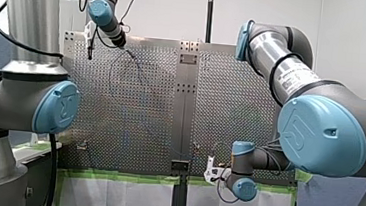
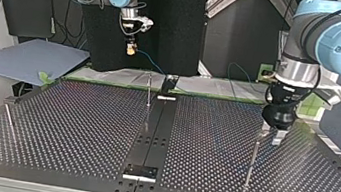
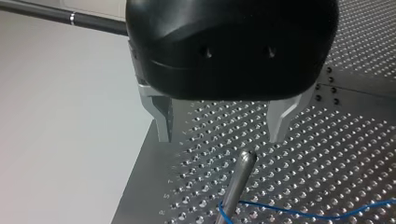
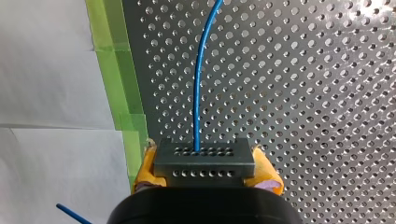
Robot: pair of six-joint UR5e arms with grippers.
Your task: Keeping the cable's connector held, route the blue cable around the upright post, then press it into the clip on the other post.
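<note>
Above post (image 3: pixel 237 182), my left gripper (image 3: pixel 220 135) gapes, empty; my right gripper (image 4: pixel 205 170) clamps connector (image 4: pixel 204 158). Keep blue cable (image 4: pixel 198 93) low round post w/ light tension, no jerks.

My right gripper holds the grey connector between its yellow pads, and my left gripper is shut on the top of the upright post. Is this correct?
No. The left wrist view shows my left gripper open: its metal fingers stand apart, and the upright post ends ahead of them, untouched. My right gripper does hold the grey connector between its yellow pads.
</note>
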